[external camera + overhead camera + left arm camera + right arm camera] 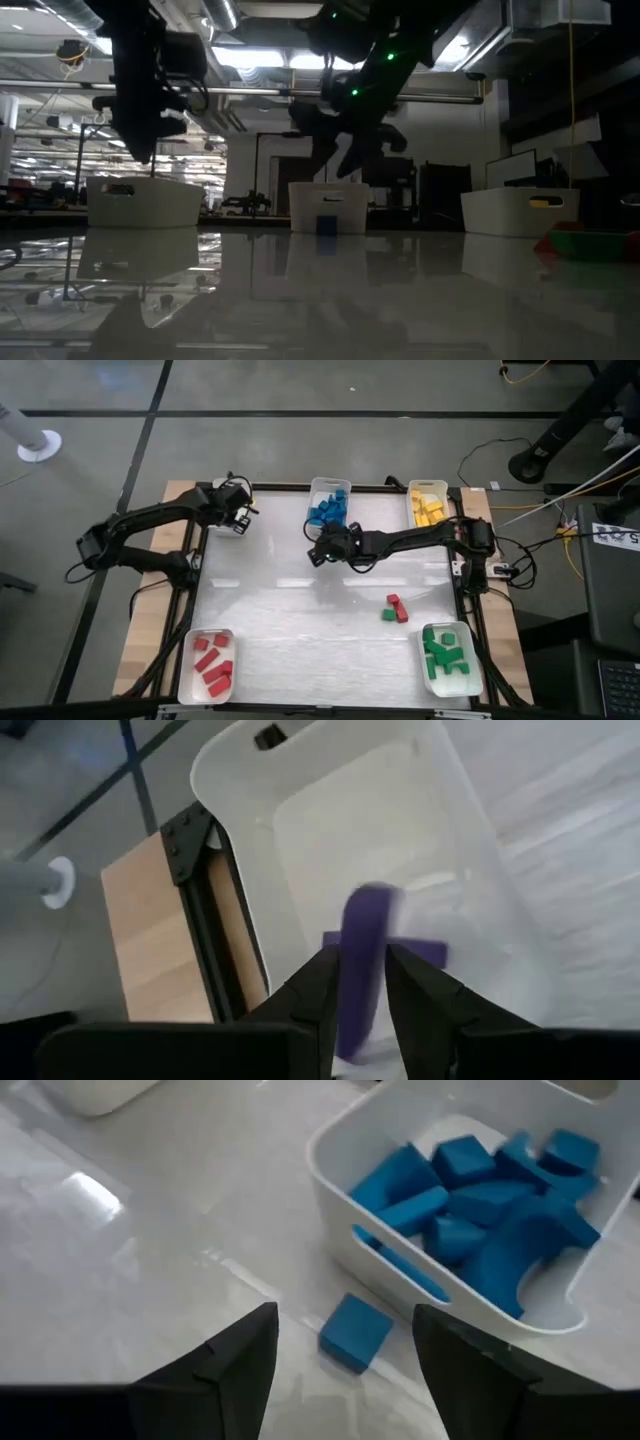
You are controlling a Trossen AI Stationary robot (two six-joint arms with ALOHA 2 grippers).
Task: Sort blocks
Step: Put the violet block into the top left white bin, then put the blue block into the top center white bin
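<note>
Our left claw (362, 982) hangs over the far-left tray (300, 840), clamped on the purple block (362, 960), ready to drop it. Our right claw (345, 1355), jaws apart, hovers above a blue block (354, 1331) on the desk (150, 1230) beside the blue tray (340, 1190); next we lower and close.

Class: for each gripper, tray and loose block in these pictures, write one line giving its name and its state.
Left gripper: over the far-left tray, opening, just letting go of the purple block.
Right gripper: open above a blue block lying outside the blue tray.
Red and green blocks: loose on table.
</note>
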